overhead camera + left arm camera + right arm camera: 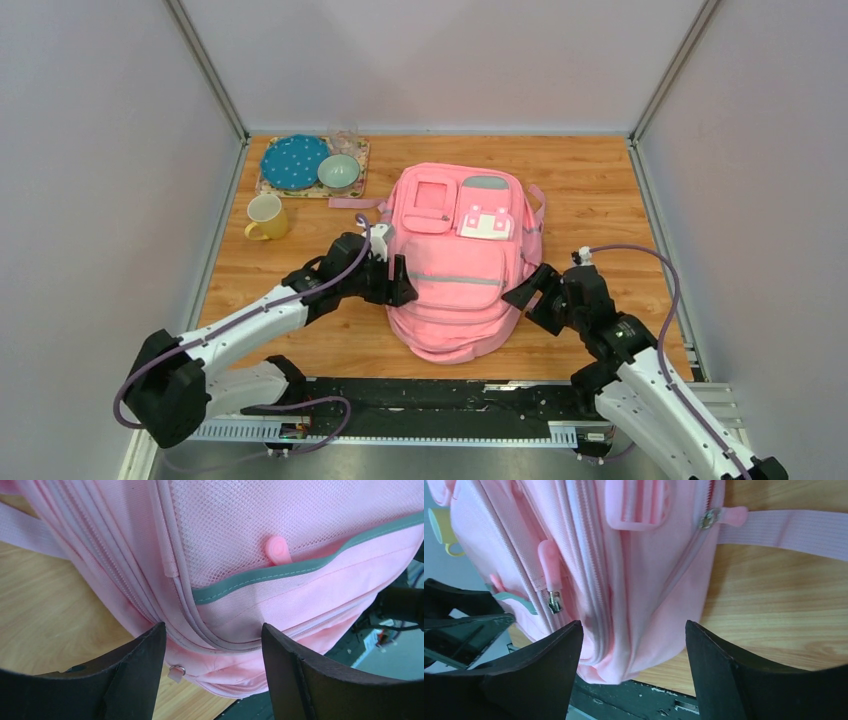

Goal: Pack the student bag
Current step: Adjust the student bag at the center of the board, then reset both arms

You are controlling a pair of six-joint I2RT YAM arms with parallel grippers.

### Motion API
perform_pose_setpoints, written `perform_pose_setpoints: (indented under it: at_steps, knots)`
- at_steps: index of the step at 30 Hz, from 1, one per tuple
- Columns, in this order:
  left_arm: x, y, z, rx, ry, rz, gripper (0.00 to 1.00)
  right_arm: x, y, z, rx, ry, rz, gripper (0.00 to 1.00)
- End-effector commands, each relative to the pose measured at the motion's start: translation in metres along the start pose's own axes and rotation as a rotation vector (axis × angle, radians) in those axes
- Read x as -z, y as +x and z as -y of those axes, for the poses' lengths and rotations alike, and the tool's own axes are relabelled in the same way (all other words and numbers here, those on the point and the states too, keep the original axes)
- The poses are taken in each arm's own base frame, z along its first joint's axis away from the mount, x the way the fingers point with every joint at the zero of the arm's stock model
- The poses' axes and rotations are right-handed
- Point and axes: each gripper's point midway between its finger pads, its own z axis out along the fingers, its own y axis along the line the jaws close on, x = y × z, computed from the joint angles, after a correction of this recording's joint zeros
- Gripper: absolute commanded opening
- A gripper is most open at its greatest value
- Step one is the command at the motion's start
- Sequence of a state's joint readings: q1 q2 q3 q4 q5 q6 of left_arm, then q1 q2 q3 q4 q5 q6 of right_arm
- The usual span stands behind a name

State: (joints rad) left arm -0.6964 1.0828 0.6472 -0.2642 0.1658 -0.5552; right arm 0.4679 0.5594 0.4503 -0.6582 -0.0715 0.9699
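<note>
I have the student bag lying flat on the counter, front face up, squarely between my two sets of jaws. The left jaws are released and spread wide, grasping nothing. They sit close against the near side of the bag, though I cannot tell whether a tip touches the fabric. Through the left wrist camera the bag's lower corner fills the gap ahead of them. A grey strip edges a mesh pocket straight ahead, with a round pink tab poking over it. A small metal zip pull hangs just beside the inner edge of the left-hand finger. The right jaws are likewise released and wide, holding nothing, and are drawn up to the opposite side of the bag. In the right wrist camera the bag's bottom corner bulges into the space between them. A metal zip pull sits just above the left-hand finger, and a pink strap runs out over the wood above the right-hand finger. Behind the left jaws, well apart from them, stands a yellow mug. Beyond it, a blue dotted plate and a green bowl rest on a mat.
</note>
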Motion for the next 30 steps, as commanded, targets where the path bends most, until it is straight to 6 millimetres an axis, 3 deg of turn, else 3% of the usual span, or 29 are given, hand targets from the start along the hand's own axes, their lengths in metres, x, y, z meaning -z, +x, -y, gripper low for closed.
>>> perform_pose_setpoints:
  at_steps: [1,4,7,9,11,12,16,24,25,28,30]
  knots:
    - [-0.008,-0.001,0.057,0.016,0.323,-0.032,0.76,-0.009,-0.011,-0.031,-0.014,-0.117,0.017,0.78]
    - [-0.012,0.001,0.080,0.023,0.458,-0.076,0.77,-0.018,-0.022,-0.037,0.028,-0.076,0.028,0.79]
    - [-0.019,-0.003,0.087,0.014,0.479,-0.112,0.80,-0.015,-0.047,-0.045,0.092,0.004,0.074,0.79]
    - [-0.021,-0.001,0.080,0.006,0.426,-0.130,0.81,-0.013,-0.058,-0.039,0.144,0.096,0.083,0.79]
    - [-0.017,-0.008,0.066,-0.004,0.334,-0.082,0.82,0.001,-0.076,-0.054,0.175,0.103,0.131,0.79]
    - [-0.014,-0.003,0.057,-0.009,0.284,-0.088,0.82,0.007,-0.083,-0.046,0.183,0.158,0.164,0.79]
    - [-0.003,-0.005,0.015,-0.019,0.054,-0.026,0.82,0.032,-0.110,-0.044,0.218,0.197,0.307,0.80]
    - [0.032,-0.011,-0.055,-0.055,-0.255,0.101,0.89,0.053,-0.126,-0.053,0.267,0.101,0.456,0.81]
    - [0.038,-0.013,-0.075,-0.024,-0.326,0.125,0.91,0.057,-0.128,-0.054,0.268,0.083,0.474,0.81]
    - [0.055,-0.014,-0.108,0.059,-0.409,0.170,0.94,0.055,-0.132,-0.051,0.292,0.094,0.503,0.81]
    - [0.061,-0.014,-0.116,0.122,-0.387,0.190,0.98,0.054,-0.136,-0.048,0.314,0.118,0.519,0.81]
